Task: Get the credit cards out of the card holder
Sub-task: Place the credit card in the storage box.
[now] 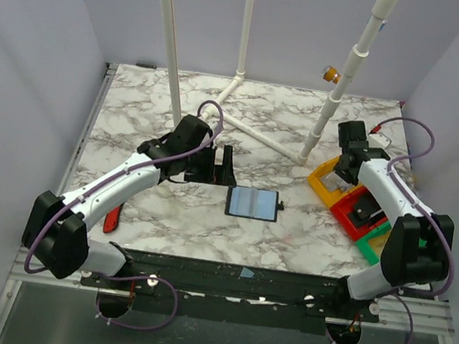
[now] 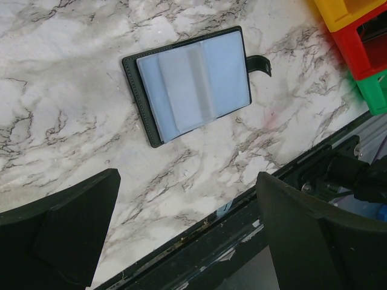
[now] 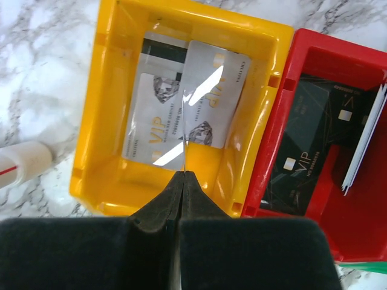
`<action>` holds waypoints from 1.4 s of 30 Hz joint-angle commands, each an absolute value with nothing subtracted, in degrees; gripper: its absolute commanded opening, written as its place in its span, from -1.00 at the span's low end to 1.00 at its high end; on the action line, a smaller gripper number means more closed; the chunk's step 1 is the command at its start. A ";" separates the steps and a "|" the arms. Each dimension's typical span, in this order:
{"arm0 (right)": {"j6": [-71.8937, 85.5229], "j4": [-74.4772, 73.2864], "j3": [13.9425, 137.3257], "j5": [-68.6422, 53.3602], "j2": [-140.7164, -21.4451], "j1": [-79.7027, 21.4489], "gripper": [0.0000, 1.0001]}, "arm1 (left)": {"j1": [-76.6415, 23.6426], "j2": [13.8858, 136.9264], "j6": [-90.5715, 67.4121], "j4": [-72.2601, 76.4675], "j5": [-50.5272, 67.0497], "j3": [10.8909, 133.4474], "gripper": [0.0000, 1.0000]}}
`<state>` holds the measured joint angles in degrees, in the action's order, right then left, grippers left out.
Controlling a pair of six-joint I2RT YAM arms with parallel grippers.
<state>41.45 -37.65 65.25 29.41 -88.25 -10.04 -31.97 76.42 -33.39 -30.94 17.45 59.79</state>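
On the marble table (image 1: 136,107) I see the card holder (image 2: 192,83) lying open mid-table, near my left gripper (image 2: 187,181), whose fingers are spread wide. My right gripper (image 3: 183,175) hangs over the yellow bin (image 3: 109,121), pinching a credit card (image 3: 184,133) edge-on.

The top external camera looks down from behind the arms over the whole table (image 1: 135,116). The left wrist camera looks closely down on the card holder (image 2: 192,84), catching the yellow bin (image 2: 347,15) and red bin (image 2: 355,53) at right, which the right wrist camera views from just above.
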 commanded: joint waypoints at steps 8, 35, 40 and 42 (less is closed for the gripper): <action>41.96 -39.94 66.87 34.21 -93.62 -9.83 -0.94 | -31.64 74.90 -32.87 -29.30 19.20 58.53 0.97; 40.40 -39.29 67.81 25.54 -86.29 -9.84 1.00 | -31.64 75.61 -33.47 -28.85 18.91 57.81 0.97; 40.26 -39.42 67.35 24.47 -84.51 -9.80 1.00 | -31.64 75.65 -33.54 -28.90 18.82 57.76 0.97; 40.30 -39.62 67.07 23.79 -83.90 -9.78 1.00 | -31.64 75.65 -33.62 -28.87 18.85 57.73 0.97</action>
<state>40.42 -38.70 67.42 25.58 -86.02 -10.04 -31.92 76.18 -33.47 -29.67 17.82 58.30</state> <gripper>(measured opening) 0.998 0.985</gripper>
